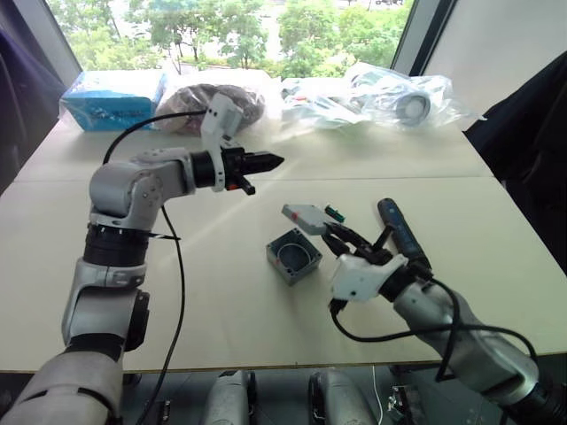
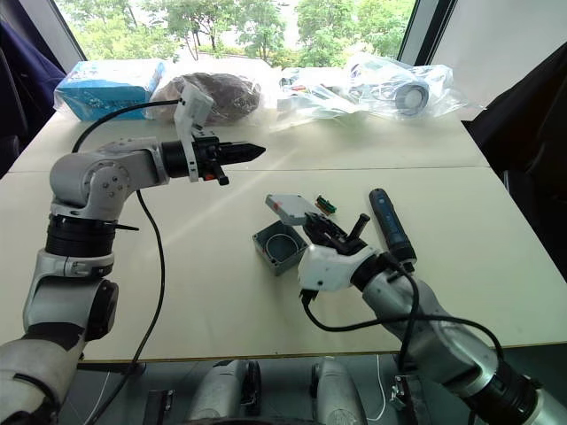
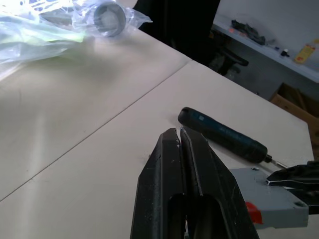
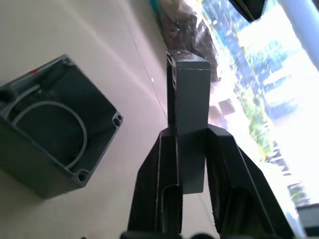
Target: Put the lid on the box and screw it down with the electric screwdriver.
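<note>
The grey box [image 1: 293, 255] sits open-topped on the table's middle, a red dot on one wall [image 4: 34, 72]. My right gripper [image 1: 335, 234] is shut on the grey lid [image 1: 306, 217], holding it by one edge, tilted, just above and to the right of the box. In the right wrist view the lid [image 4: 189, 109] stands edge-on between the fingers [image 4: 154, 169]. The black and blue electric screwdriver [image 1: 403, 232] lies on the table right of the gripper, seen again as the electric screwdriver [image 3: 224, 135]. My left gripper [image 1: 273, 161] hovers shut and empty above the table, behind the box.
A small green-and-tan block [image 1: 334, 212] lies beside the lid. A blue carton [image 1: 111, 99], a dark bundle in plastic [image 1: 208, 104] and clear bags of parts [image 1: 390, 97] line the table's far edge. A cable [image 1: 173, 292] hangs from the left arm.
</note>
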Action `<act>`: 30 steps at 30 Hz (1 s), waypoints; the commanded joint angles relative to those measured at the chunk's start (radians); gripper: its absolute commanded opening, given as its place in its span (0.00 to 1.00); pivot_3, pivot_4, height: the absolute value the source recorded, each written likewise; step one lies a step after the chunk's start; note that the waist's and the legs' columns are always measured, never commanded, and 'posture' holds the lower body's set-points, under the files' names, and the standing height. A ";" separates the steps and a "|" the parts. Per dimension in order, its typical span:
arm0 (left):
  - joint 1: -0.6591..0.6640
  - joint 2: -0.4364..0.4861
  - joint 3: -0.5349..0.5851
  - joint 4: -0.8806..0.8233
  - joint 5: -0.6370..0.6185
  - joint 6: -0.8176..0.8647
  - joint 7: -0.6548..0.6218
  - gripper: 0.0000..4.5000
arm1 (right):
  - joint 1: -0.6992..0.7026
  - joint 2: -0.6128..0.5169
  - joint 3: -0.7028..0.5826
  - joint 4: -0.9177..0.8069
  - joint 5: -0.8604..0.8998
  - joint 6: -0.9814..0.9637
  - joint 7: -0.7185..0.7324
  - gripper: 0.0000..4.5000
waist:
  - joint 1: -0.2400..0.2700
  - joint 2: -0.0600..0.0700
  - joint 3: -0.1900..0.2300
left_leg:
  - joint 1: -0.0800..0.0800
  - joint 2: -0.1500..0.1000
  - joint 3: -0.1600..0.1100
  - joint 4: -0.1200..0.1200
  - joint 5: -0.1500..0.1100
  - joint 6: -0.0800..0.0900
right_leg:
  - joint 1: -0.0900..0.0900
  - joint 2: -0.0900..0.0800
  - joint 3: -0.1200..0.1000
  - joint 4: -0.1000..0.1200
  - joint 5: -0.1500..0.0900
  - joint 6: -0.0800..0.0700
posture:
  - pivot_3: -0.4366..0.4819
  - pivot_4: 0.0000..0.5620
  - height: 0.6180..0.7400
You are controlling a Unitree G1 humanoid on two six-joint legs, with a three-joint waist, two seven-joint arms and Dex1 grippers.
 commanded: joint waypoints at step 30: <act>0.051 -0.008 -0.176 0.022 0.225 -0.207 -0.229 0.01 | 0.114 0.268 -0.142 0.107 -0.472 -0.279 0.043 0.04 | 0.006 0.000 0.000 | 0.000 0.000 -0.001 0.002 0.000 -0.001 | 0.001 0.000 0.000 0.001 0.000 0.000 | 0.48 0.27 1.00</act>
